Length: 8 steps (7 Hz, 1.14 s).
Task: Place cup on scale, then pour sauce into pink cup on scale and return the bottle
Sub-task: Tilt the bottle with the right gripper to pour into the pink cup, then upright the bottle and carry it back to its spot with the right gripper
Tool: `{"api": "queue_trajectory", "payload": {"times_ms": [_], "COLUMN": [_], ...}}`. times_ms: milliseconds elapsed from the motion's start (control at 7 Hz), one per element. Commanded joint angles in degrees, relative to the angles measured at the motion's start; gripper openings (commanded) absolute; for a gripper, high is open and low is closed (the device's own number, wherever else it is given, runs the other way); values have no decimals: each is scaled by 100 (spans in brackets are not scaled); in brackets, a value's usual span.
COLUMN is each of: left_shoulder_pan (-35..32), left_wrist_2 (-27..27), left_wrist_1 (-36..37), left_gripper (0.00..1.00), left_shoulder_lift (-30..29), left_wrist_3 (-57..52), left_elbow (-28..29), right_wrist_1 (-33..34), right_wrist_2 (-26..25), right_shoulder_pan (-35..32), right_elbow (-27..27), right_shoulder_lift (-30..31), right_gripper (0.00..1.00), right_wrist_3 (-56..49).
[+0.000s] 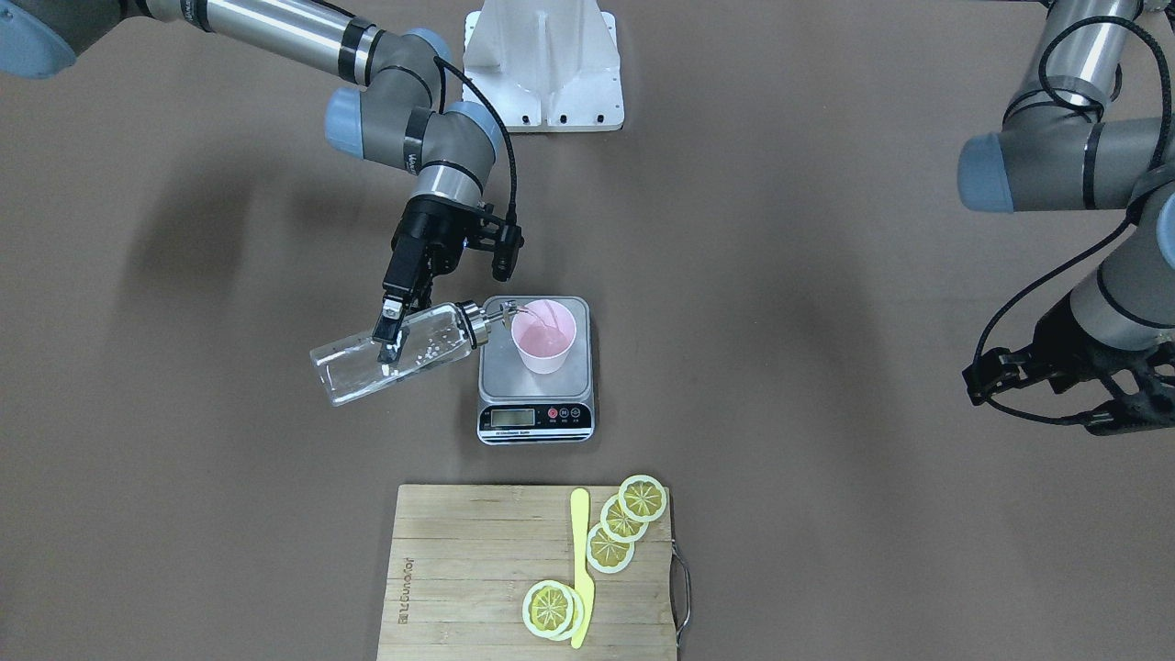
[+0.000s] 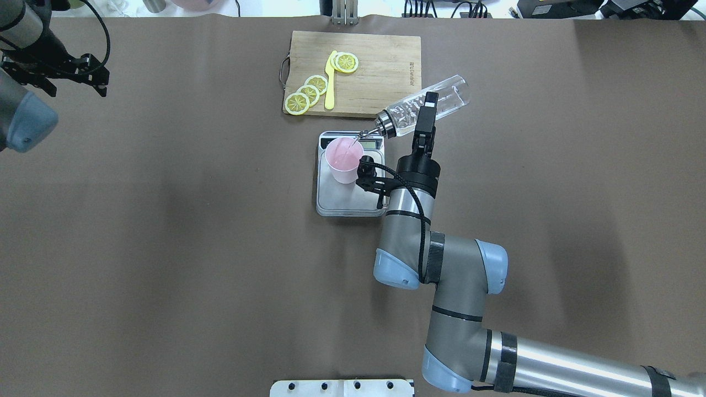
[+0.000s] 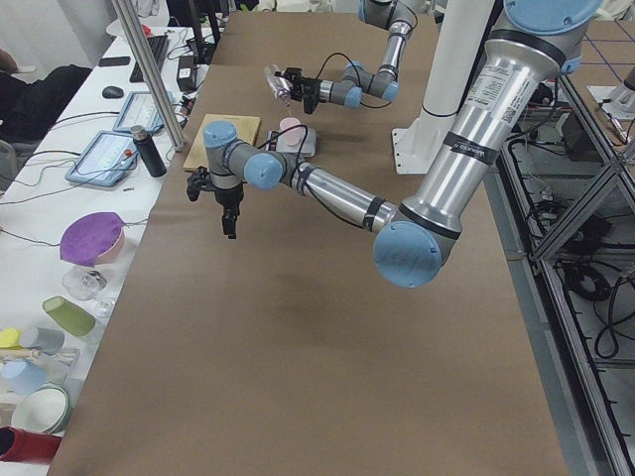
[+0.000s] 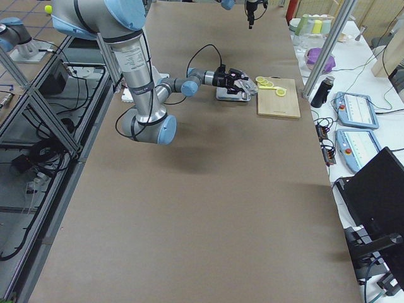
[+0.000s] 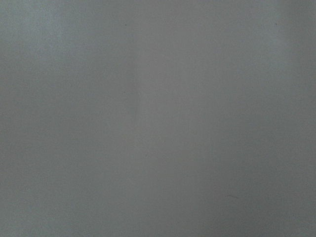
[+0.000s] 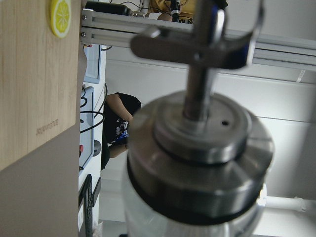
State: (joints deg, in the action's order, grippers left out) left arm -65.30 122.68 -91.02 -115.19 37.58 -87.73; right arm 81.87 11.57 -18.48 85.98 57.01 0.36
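R gripper clamped on the bottle mid-body, spout out past the fingertips, over the cup on the scale. Risk imo: 1 spout bump tips that light cup, or overtilt = overflow.

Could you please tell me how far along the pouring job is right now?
Done: the cup stands on the scale. In hand: the right gripper holds the bottle tilted, spout over the cup. Left: finish pouring and return the bottle.
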Motion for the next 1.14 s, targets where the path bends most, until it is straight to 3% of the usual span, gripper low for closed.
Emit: {"api": "queue_trajectory", "payload": {"times_ms": [0, 286, 714, 857, 1000], "left_shoulder_pan": [-9, -9, -27, -44, -44], "left_wrist_2": [-7, -16, -33, -42, -42], "left_wrist_1": [5, 5, 32, 49, 84], "left_gripper": [99, 99, 99, 99, 99], "left_shoulder_lift": [-12, -38, -82, -65, -65], "left_wrist_3": [3, 38, 82, 91, 91], "left_elbow": [-33, -95, -217, -349, -411], "right_wrist_1": [-1046, -1313, -1340, -1636, -2665], "right_wrist_2": [887, 2097, 4355, 4980, 5509], "right_shoulder_pan": [-59, -313, -1225, -1481, -1675], "right_elbow": [42, 365, 1436, 1648, 1589], "right_shoulder_lift": [56, 196, 1072, 1424, 1897], "right_gripper": [0, 0, 0, 0, 0], "right_wrist_3": [96, 1346, 3001, 3501, 3698]}}
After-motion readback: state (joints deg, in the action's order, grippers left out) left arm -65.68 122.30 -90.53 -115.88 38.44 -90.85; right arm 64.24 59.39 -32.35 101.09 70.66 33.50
